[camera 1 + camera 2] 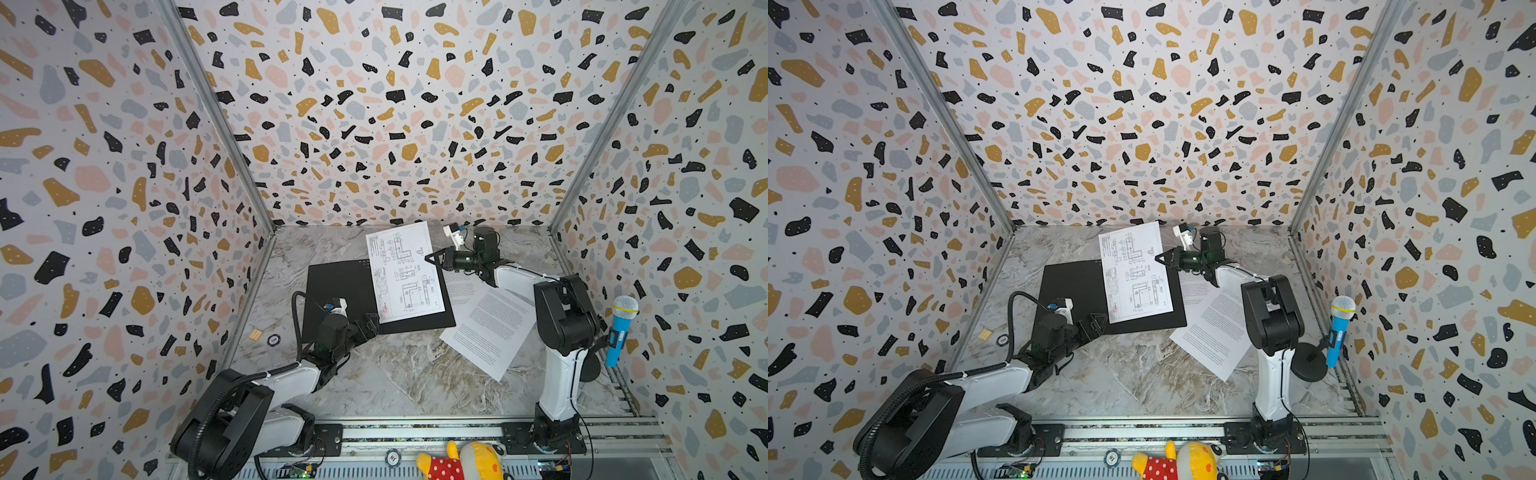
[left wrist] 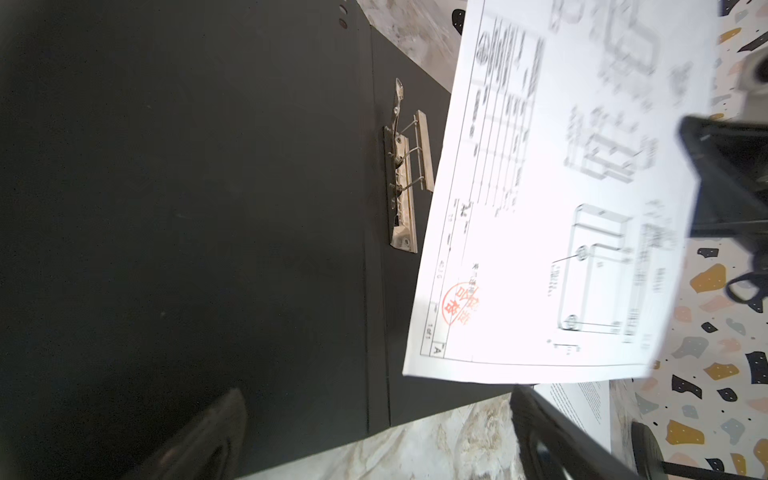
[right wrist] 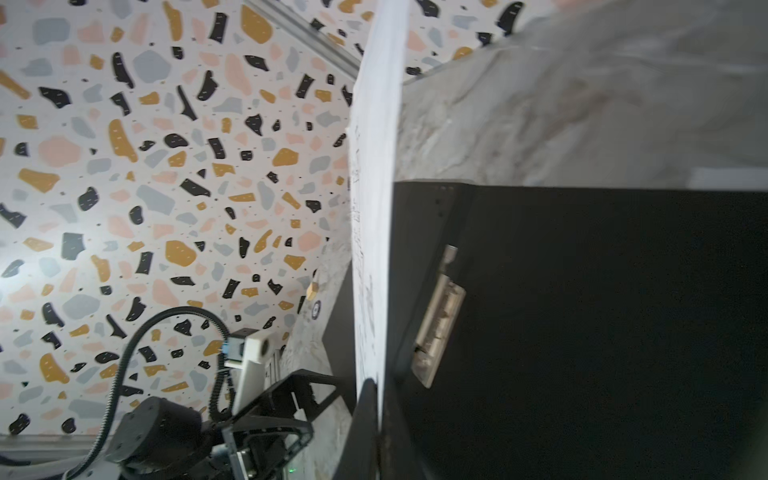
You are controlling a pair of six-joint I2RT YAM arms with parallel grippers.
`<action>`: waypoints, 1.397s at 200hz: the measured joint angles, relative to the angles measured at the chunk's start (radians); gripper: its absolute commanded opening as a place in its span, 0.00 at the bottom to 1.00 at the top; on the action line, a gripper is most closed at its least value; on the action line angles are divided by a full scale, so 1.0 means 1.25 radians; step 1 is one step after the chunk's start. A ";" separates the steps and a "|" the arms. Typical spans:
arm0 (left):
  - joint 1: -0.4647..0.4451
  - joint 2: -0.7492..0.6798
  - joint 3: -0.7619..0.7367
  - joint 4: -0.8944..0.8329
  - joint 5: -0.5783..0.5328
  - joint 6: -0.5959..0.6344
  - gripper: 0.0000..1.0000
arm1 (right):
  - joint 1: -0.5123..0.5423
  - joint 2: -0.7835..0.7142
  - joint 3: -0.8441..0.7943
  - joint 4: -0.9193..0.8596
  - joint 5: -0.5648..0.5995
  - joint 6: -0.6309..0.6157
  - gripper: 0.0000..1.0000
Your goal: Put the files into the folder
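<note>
Right gripper (image 1: 429,256) pinches drawing sheet (image 1: 405,274) — above folder (image 1: 336,291) (opened).

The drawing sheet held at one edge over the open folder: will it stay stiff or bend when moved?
Probably floppy: the drawing sheet is one thin page, pinched only at its edge by the right gripper, so the free side may sag or flutter. It looks light, so it could slide on the smooth black folder once released.
</note>
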 measured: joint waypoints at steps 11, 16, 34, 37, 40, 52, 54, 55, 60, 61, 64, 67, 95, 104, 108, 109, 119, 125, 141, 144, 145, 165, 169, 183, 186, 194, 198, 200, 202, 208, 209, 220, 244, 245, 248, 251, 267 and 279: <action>0.000 0.003 0.000 0.002 0.000 0.000 1.00 | -0.017 0.028 -0.014 -0.004 0.009 -0.015 0.00; 0.000 0.004 0.000 0.002 0.000 0.000 1.00 | -0.023 0.039 -0.020 -0.007 0.012 -0.021 0.00; 0.000 0.005 0.000 0.002 0.000 0.000 0.99 | -0.035 0.062 -0.042 -0.018 0.022 -0.046 0.00; 0.000 0.005 0.000 0.002 0.000 0.000 1.00 | -0.036 0.063 -0.045 -0.021 0.024 -0.049 0.00; 0.000 0.005 0.000 0.002 0.000 0.000 1.00 | -0.037 0.064 -0.049 -0.023 0.026 -0.052 0.00; 0.000 0.005 0.000 0.002 0.000 0.000 1.00 | -0.041 0.064 -0.060 -0.026 0.029 -0.064 0.00; 0.000 0.006 0.000 0.002 0.000 0.000 1.00 | -0.042 0.064 -0.061 -0.026 0.029 -0.066 0.00; 0.000 0.006 0.000 0.002 0.000 0.000 1.00 | -0.042 0.064 -0.061 -0.026 0.029 -0.067 0.00; 0.000 0.007 0.000 0.002 0.000 0.000 1.00 | -0.044 0.064 -0.062 -0.026 0.030 -0.070 0.00; 0.000 0.007 0.000 0.002 0.000 0.000 1.00 | -0.044 0.064 -0.062 -0.026 0.030 -0.071 0.00; 0.000 0.008 0.000 0.003 0.000 0.000 1.00 | -0.045 0.064 -0.062 -0.025 0.031 -0.073 0.00; 0.000 0.009 0.000 0.003 0.000 0.000 0.99 | -0.045 0.064 -0.063 -0.025 0.031 -0.075 0.00; 0.000 0.020 0.000 0.009 0.001 0.000 1.00 | -0.049 0.064 -0.067 -0.021 0.035 -0.088 0.00; 0.000 0.023 0.000 0.011 0.001 0.000 1.00 | -0.049 0.064 -0.071 -0.019 0.035 -0.087 0.00; 0.000 0.023 0.000 0.012 0.001 0.000 1.00 | -0.049 0.064 -0.073 -0.017 0.035 -0.087 0.00; 0.000 0.024 0.000 0.012 0.001 -0.001 1.00 | -0.049 0.064 -0.074 -0.017 0.035 -0.087 0.00; 0.000 0.026 0.000 0.014 0.001 -0.001 1.00 | -0.049 0.064 -0.078 -0.015 0.035 -0.086 0.00; 0.000 0.026 0.000 0.014 0.001 -0.001 0.99 | -0.049 0.064 -0.081 -0.012 0.035 -0.085 0.00; 0.000 0.026 0.000 0.015 0.002 -0.001 1.00 | -0.049 0.064 -0.085 -0.008 0.038 -0.084 0.00; 0.000 0.026 0.000 0.014 0.002 -0.001 1.00 | -0.049 0.064 -0.085 -0.007 0.038 -0.083 0.00; 0.000 0.026 0.000 0.015 0.002 -0.001 0.99 | -0.049 0.064 -0.085 -0.007 0.038 -0.083 0.00; 0.000 0.026 0.000 0.015 0.002 -0.001 1.00 | -0.049 0.064 -0.085 -0.005 0.040 -0.085 0.00; 0.000 0.026 0.000 0.015 0.002 -0.001 1.00 | -0.049 0.064 -0.085 -0.005 0.041 -0.086 0.00; 0.000 0.026 0.000 0.015 0.002 -0.001 1.00 | -0.049 0.064 -0.085 -0.008 0.044 -0.094 0.00; 0.000 0.026 0.000 0.015 0.002 -0.001 1.00 | -0.049 0.064 -0.085 -0.009 0.044 -0.096 0.00; 0.000 0.026 0.000 0.015 0.002 -0.001 1.00 | -0.049 0.064 -0.084 -0.012 0.045 -0.103 0.00; 0.000 0.026 0.000 0.015 0.002 -0.001 1.00 | -0.049 0.064 -0.084 -0.015 0.045 -0.107 0.00; 0.000 0.026 0.000 0.015 0.002 -0.001 1.00 | -0.049 0.064 -0.083 -0.016 0.045 -0.109 0.00; 0.000 0.026 0.000 0.015 0.002 -0.001 0.99 | -0.049 0.064 -0.083 -0.019 0.045 -0.111 0.00; 0.000 0.026 0.000 0.015 0.003 -0.001 1.00 | -0.049 0.064 -0.082 -0.023 0.044 -0.118 0.00; 0.000 0.026 0.000 0.015 0.003 -0.001 1.00 | -0.049 0.064 -0.082 -0.025 0.044 -0.120 0.00; 0.000 0.026 0.000 0.015 0.003 -0.001 1.00 | -0.050 0.064 -0.079 -0.039 0.043 -0.134 0.00; 0.000 0.026 -0.001 0.015 0.004 -0.001 1.00 | -0.052 0.064 -0.072 -0.060 0.040 -0.159 0.00; 0.000 0.026 -0.001 0.015 0.004 -0.001 1.00 | -0.052 0.064 -0.072 -0.062 0.040 -0.160 0.00; 0.000 0.026 -0.001 0.015 0.004 -0.001 1.00 | -0.052 0.064 -0.070 -0.065 0.039 -0.162 0.00; 0.000 0.026 -0.001 0.015 0.004 -0.001 1.00 | -0.052 0.064 -0.068 -0.069 0.039 -0.165 0.00; 0.000 0.026 -0.001 0.018 0.005 -0.001 1.00 | -0.052 0.064 -0.060 -0.079 0.037 -0.175 0.00; 0.000 0.026 -0.001 0.020 0.007 -0.001 1.00 | -0.052 0.064 -0.057 -0.082 0.037 -0.179 0.00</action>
